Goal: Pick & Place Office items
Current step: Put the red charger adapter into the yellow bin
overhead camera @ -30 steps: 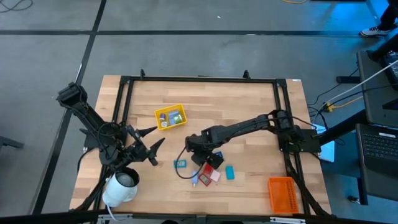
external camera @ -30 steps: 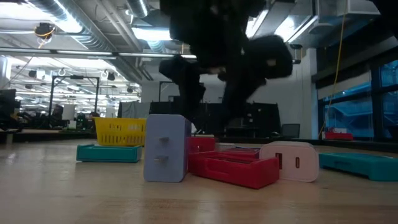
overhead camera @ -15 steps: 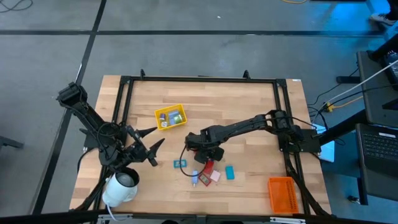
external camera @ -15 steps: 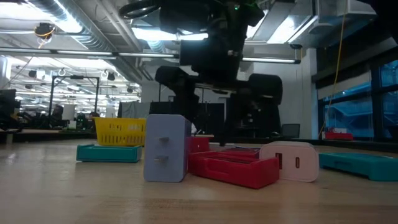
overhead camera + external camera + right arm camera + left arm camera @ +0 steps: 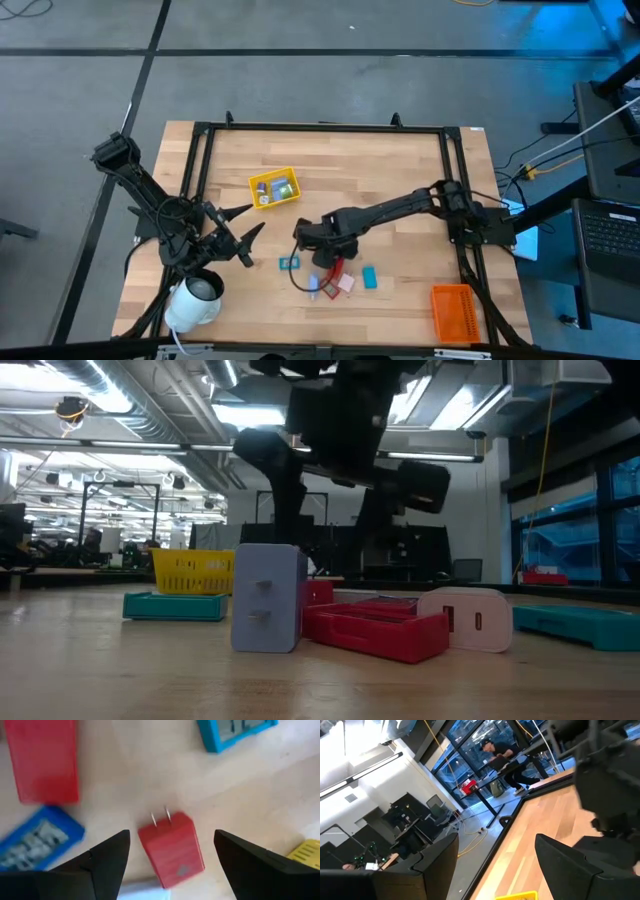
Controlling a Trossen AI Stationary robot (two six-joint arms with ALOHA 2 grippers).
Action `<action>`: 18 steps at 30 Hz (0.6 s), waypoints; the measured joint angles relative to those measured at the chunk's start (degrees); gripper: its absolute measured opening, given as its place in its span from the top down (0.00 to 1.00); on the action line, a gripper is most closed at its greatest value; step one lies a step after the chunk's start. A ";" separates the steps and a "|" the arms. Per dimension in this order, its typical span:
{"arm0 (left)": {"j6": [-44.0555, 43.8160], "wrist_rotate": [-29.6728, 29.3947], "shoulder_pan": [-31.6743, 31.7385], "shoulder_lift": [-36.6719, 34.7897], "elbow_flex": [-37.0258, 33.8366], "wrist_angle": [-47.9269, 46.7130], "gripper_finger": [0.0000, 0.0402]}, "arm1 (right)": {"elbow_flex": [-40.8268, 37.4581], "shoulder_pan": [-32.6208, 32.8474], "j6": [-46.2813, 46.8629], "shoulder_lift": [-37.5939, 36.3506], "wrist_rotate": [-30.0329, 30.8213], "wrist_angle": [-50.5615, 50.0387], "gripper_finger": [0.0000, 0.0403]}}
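Note:
The office items lie in a loose pile on the wooden table near its front edge: a teal piece (image 5: 291, 263), a light blue one (image 5: 313, 286), a red one (image 5: 333, 270), a pink one (image 5: 346, 284) and another teal one (image 5: 369, 277). My right gripper (image 5: 317, 250) hangs open just above the pile, pointing steeply down. In the right wrist view a red piece with two metal prongs (image 5: 172, 849) lies flat between its spread fingers, untouched. My left gripper (image 5: 248, 225) waits open and level at the table's left side, holding nothing.
A yellow ribbed tray (image 5: 273, 187) with small pieces in it stands farther back, left of centre. An orange tray (image 5: 452, 311) sits at the front right corner. A white open container stands at the front left. A black frame (image 5: 320, 127) borders the table.
My right gripper has rolled about its own axis above the pile and shifted slightly toward the table's left edge. It has stayed open. The pieces lie where they were.

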 joint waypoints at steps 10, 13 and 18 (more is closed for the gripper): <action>-0.04 -0.01 0.00 0.00 0.00 0.02 0.35 | 0.00 -4.31 -11.70 0.15 -5.55 -0.47 0.27; -0.04 -0.01 0.00 0.00 -0.02 0.02 0.35 | 0.00 -5.63 -13.40 0.39 -9.07 -0.02 0.27; -0.02 -0.01 0.00 0.00 -0.02 0.02 0.35 | 0.00 -6.85 -14.32 0.39 -13.39 2.06 0.27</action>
